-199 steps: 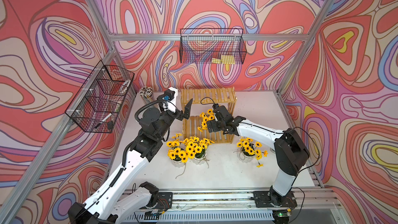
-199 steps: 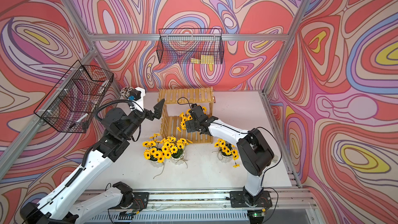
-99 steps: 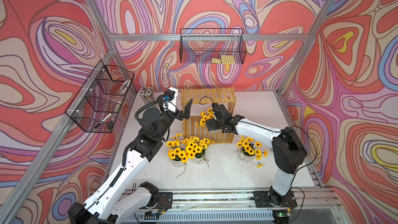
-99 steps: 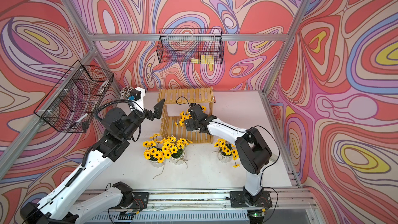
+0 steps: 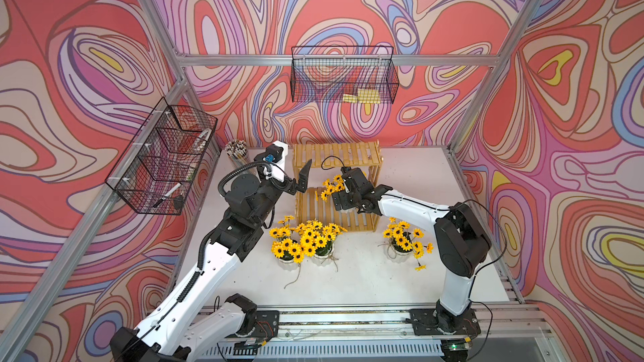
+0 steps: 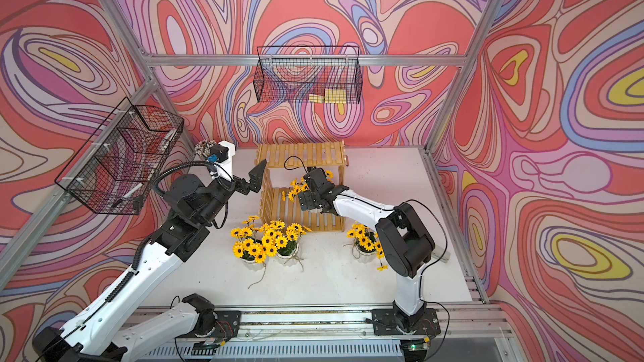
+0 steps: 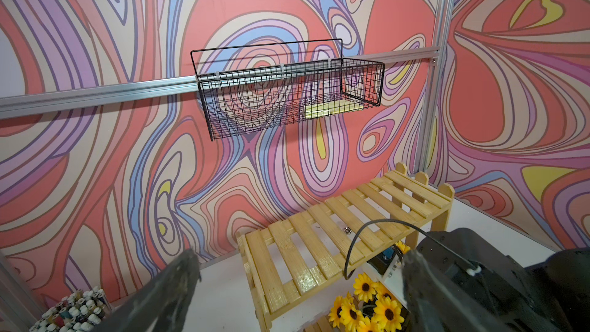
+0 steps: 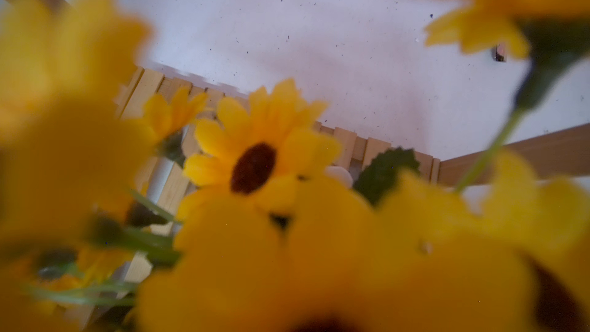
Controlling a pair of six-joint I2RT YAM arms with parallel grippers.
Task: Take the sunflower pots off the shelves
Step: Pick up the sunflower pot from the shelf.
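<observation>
Three sunflower pots point(image 5: 322, 243), ribbed white cups with yellow blooms pointing up, stand on the white desk point(image 5: 411, 168) just before the slatted wooden shelves point(image 5: 334, 154), whose long side follows the desk's back edge. The fourth pot point(image 5: 331, 186) is at the lower tier, and its blooms hide the jaws of the right gripper point(image 5: 340, 191), so I cannot tell its state. The left gripper point(image 5: 304, 179) gapes empty beside the top tier's left end.

Left arm point(image 5: 216, 266) raised, jaws wide apart.

Three pots point(image 5: 289, 248), point(image 5: 320, 238), point(image 5: 404, 240) are stood upright on the surface point(image 5: 366, 280) before the shelves point(image 5: 336, 154); a fourth point(image 5: 331, 186) is seen at the lower tier.
</observation>
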